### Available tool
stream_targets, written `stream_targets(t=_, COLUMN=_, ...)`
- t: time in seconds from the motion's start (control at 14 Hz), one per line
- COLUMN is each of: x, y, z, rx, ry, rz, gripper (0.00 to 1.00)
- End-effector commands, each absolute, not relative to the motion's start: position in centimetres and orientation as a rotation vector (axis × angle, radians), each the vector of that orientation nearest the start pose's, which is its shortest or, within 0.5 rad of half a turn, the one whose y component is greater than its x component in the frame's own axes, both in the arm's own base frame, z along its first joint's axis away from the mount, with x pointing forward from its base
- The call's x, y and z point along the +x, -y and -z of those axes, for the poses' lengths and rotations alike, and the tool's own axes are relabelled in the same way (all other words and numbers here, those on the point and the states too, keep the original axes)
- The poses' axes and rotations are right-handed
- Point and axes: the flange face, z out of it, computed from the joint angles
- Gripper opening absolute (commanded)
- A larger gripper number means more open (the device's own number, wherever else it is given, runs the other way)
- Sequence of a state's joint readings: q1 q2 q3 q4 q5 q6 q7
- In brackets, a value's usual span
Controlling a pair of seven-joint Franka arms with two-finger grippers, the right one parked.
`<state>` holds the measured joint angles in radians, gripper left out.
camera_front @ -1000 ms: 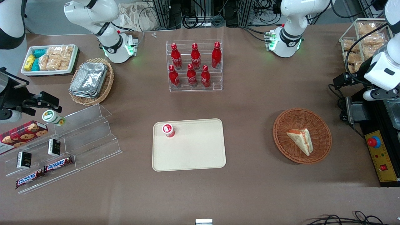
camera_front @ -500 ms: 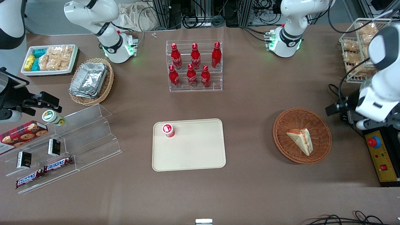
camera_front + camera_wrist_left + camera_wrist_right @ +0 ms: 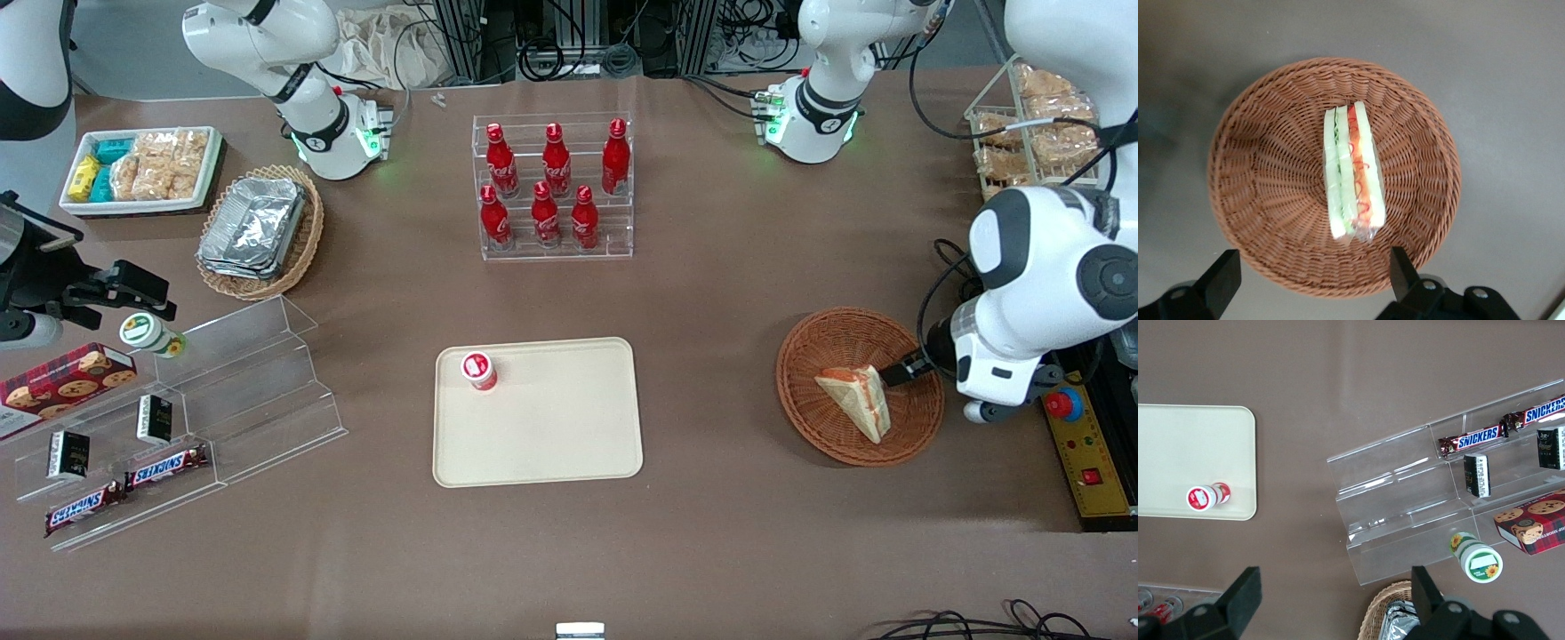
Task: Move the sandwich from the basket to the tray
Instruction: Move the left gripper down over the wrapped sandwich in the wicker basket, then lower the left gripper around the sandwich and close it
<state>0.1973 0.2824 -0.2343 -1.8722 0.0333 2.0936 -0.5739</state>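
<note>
I'm hovering my gripper (image 3: 1308,283), fingers spread wide, over the sandwich (image 3: 855,400) in the basket (image 3: 822,440) — soft, light, squashable — aiming to pinch its flat bread faces gently.

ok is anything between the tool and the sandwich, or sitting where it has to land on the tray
Nothing visible blocks the open tool poised over the basket; the sandwich lies uncovered in it. Bare table separates basket and tray. A small red-lidded cup occupies one tray corner; the rest is free.

Even overhead light, soft shadows, glare on acrylic, sharp focus
</note>
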Motion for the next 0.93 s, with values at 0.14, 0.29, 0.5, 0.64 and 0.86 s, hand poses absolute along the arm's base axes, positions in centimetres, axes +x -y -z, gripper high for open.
stream_targets(t=0.14, x=62.9, y=2.8, z=-32.4, rx=-3.034, ry=0.953, rz=-0.071, gripper=0.99)
stream_targets(t=0.29, x=63.3, y=3.1, z=-31.5, rx=-3.034, ry=0.979, rz=-0.063, gripper=0.99)
stream_targets(t=0.5, x=63.5, y=2.9, z=-29.5, rx=-3.039, ry=0.992, rz=-0.054, gripper=0.99)
stream_targets(t=0.64, x=63.3, y=3.0, z=-29.0, rx=-3.036, ry=0.991, rz=-0.071, gripper=0.99)
stream_targets(t=0.86, x=62.9, y=2.8, z=-28.0, rx=-3.028, ry=0.995, rz=-0.098, gripper=0.99)
